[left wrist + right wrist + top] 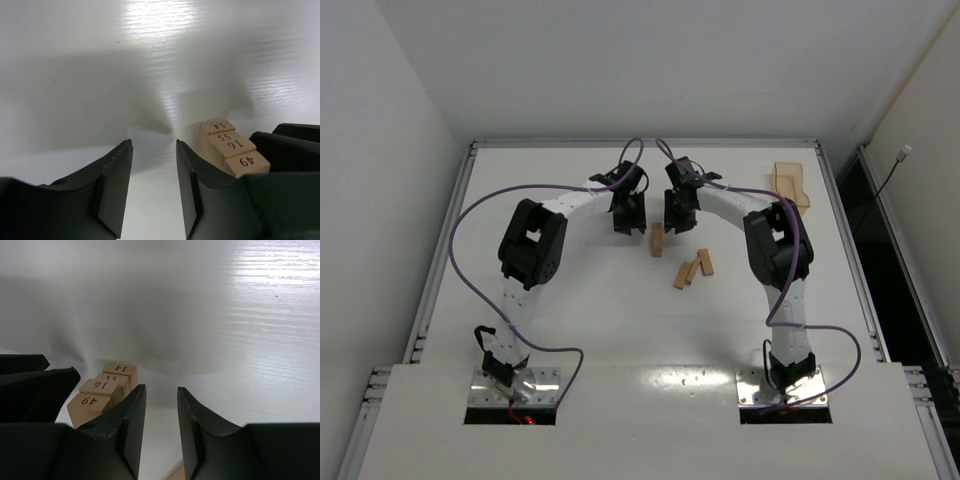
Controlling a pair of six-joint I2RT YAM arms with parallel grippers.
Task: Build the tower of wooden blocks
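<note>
Mid-build, likely squaring the wood block tower (pixel 657 239), upper centre of top view, flanked just beside by left gripper (pixel 153 145) and right gripper (pixel 161 389), both partly open, holding nothing; next probably needs a pick from loose blocks (pixel 693 268) just lower right.

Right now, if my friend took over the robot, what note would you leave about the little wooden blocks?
Left gripper: open and empty, just beside the grouped blocks.
Right gripper: open and empty, on their other side.
Between them: four small light-tan wooden blocks, numbered 14, 55, 16 and 49, packed together on the white table.
Three loose tan blocks lie a little nearer, toward the right arm.
Done: four blocks are together.
Left: add the three loose ones.
</note>
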